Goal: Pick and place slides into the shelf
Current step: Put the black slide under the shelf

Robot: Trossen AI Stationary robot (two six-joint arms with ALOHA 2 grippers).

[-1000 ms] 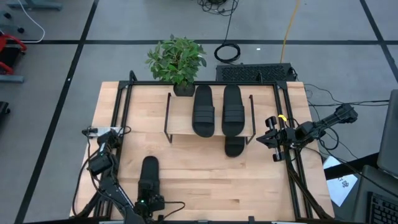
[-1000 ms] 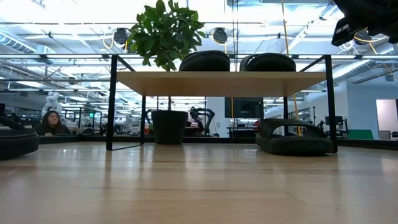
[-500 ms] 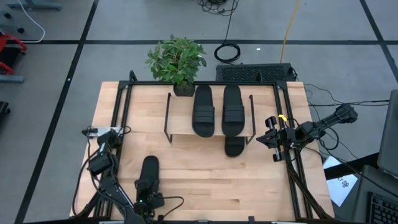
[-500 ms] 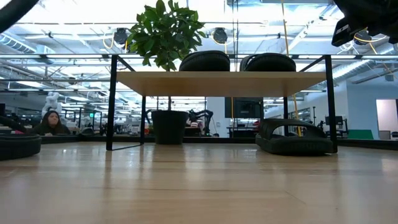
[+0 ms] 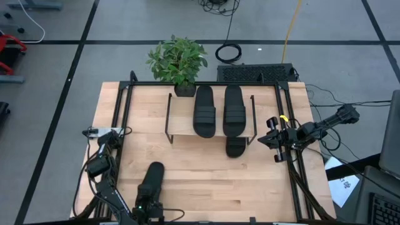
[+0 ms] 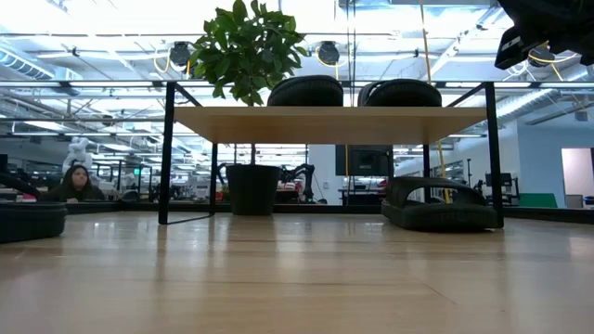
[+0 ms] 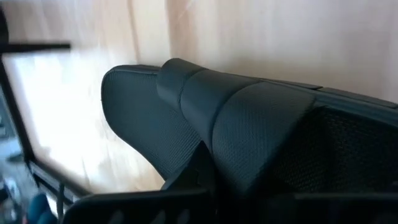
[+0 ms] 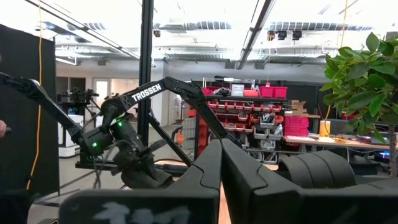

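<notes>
Two black slides (image 5: 204,111) (image 5: 233,109) lie side by side on the shelf (image 5: 181,120), on its light wood top. Another slide (image 5: 235,147) lies on the table under the shelf's front right, seen also in the low view (image 6: 436,211). One more slide (image 5: 152,179) lies near the table's front left, its far end turned a little right. My left gripper (image 5: 147,205) is shut at its near end. My right gripper (image 5: 272,141) hangs shut by the right rail, holding nothing. My left gripper is on the near end (image 5: 150,196) of the front-left slide and comes at it from its left side, across its length. In the left wrist view the slide (image 7: 205,112) fills the picture and hides the fingertips. The slide (image 6: 28,223) looks to rest on the table.
A potted plant (image 5: 178,59) stands at the shelf's far left corner. Black rails (image 5: 122,119) (image 5: 289,119) run along the table's left and right sides. Bare wood (image 5: 212,181) lies between the shelf and the near edge. A person (image 6: 76,182) sits in the room beyond.
My left gripper has drawn back a little toward the table's near edge. The front-left slide has come with it along the table and turned, so its far end now points slightly toward the right.
</notes>
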